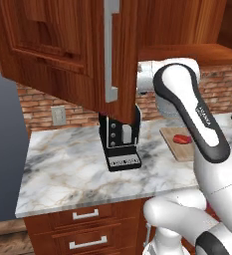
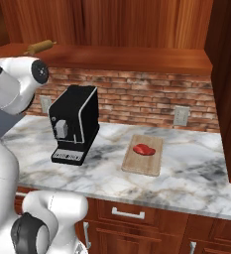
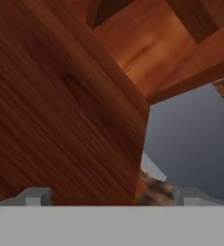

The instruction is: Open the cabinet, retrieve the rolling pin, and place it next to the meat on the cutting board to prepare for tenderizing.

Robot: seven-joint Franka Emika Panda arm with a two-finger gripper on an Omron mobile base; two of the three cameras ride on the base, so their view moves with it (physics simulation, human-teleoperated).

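While my arm rises at the lower right of the left base view, the cabinet [image 1: 62, 45] door hangs swung out toward the camera at twelve o'clock, its long silver bar handle [image 1: 111, 50] down its front edge. That door stands in front of the black coffee machine [image 1: 120, 144] and hides its top. At three o'clock of the machine, past my forearm, the meat [image 1: 182, 139] lies on the cutting board [image 1: 179, 149], which my arm partly covers. A wall socket [image 1: 58, 115] sits on the brick wall at nine o'clock, and drawers with short handles run under the marble counter [image 1: 67, 169].

From the right base view the cabinet interior lies open, and the rolling pin [image 2: 39, 47] rests on its shelf at eleven o'clock, above the coffee machine. The whole board shows, with the red lump near its far end, well apart from the machine. A second socket [image 2: 181, 115] sits at two o'clock.

Along my hand view, my gripper [image 3: 114, 197] points at wood: the door's face at nine o'clock, its edge running down the middle, grey wall beyond at four o'clock. My fingertips [image 3: 34, 196] stand far apart, holding nothing.
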